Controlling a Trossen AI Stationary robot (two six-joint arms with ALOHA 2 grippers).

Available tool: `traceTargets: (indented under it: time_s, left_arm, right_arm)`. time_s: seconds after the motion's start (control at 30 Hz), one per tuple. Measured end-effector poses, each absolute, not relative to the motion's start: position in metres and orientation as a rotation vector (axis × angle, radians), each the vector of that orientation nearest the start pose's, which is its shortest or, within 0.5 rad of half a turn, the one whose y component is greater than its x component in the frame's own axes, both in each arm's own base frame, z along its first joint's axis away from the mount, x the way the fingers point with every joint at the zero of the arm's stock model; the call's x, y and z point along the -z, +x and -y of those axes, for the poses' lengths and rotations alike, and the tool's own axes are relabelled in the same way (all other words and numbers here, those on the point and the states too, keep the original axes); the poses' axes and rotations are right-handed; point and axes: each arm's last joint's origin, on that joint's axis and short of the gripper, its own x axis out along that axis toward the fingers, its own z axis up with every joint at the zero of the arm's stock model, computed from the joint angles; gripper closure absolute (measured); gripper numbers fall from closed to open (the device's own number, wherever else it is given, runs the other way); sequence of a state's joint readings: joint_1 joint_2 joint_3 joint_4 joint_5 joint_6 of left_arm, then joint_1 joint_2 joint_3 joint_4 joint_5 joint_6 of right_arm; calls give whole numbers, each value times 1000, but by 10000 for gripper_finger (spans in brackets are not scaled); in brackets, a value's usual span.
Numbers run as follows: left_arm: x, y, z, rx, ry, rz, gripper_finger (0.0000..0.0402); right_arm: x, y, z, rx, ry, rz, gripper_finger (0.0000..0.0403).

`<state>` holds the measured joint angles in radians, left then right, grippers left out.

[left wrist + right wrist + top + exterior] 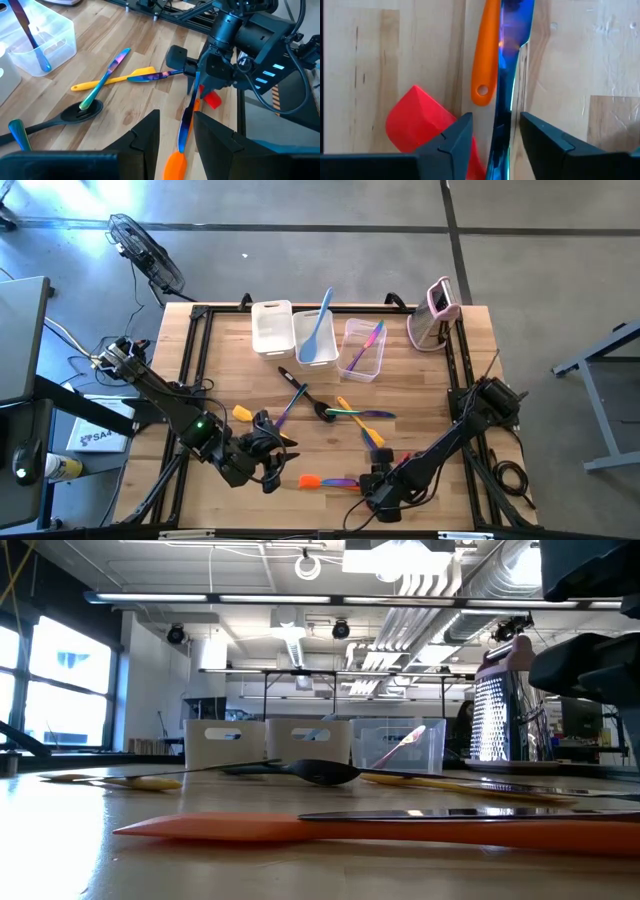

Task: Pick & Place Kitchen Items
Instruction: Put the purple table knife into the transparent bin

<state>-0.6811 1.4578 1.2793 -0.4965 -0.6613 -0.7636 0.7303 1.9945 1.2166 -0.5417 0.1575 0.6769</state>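
Iridescent handle (502, 100) | between right gripper (492, 137) fingers | beside orange spatula (485, 55)

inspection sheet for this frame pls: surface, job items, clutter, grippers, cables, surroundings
Surface: wooden table, dark metal frame along its edges.
Job's things: loose utensils mid-table, including a black spoon, yellow spatula and orange spatula; a light blue spatula stands in the middle tub; another utensil lies in the clear tub.
Clutter: white tub; upright grater at the far right corner.
Grippers: left gripper held well above the table, jaws open; right gripper jaws open astride an iridescent blue handle.
Cables: bundles beside both arm bases.
Surroundings: floor fan beyond the table; no person seen.
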Motion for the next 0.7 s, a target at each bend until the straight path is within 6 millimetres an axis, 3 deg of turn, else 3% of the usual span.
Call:
traceTargets:
  time_s: [0.33, 0.7]
  left_arm:
    - [-325, 254, 183, -179, -326, -496, 286]
    - [-325, 254, 183, -179, -326, -496, 286]
  right_arm:
    - [-120, 277, -243, -76, 15, -1297, 371]
    - [-120, 278, -241, -71, 26, -1305, 365]
